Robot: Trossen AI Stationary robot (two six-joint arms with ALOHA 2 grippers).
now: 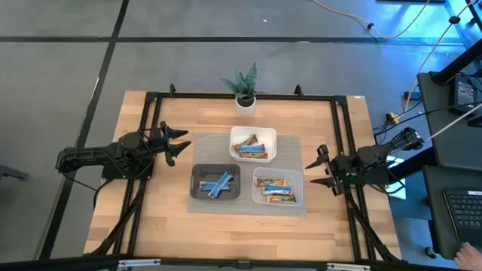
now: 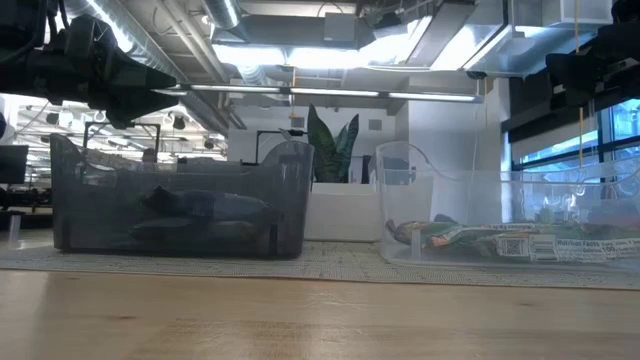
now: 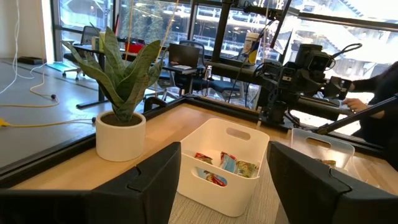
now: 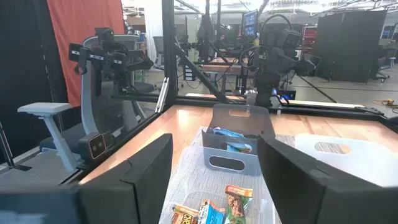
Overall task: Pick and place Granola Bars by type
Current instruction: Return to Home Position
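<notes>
Granola bars lie in three trays on a grey mat. The white tray [image 1: 253, 144] holds mixed brown, red and blue bars [image 3: 225, 167]. Blue bars [image 1: 218, 183] lie in the black tray [image 1: 215, 181]. Green-and-tan bars [image 1: 277, 190] lie in the clear tray [image 1: 278, 187]. My left gripper [image 1: 179, 143] hovers open at the table's left, apart from the trays. My right gripper [image 1: 318, 172] hovers open at the table's right, just beside the clear tray, touching nothing.
A potted plant [image 1: 243, 91] stands at the table's far edge behind the white tray. A black frame [image 1: 343, 135] runs around the table. Bare wood lies along the near edge. A person's hand [image 1: 468, 256] shows at a keyboard right of the table.
</notes>
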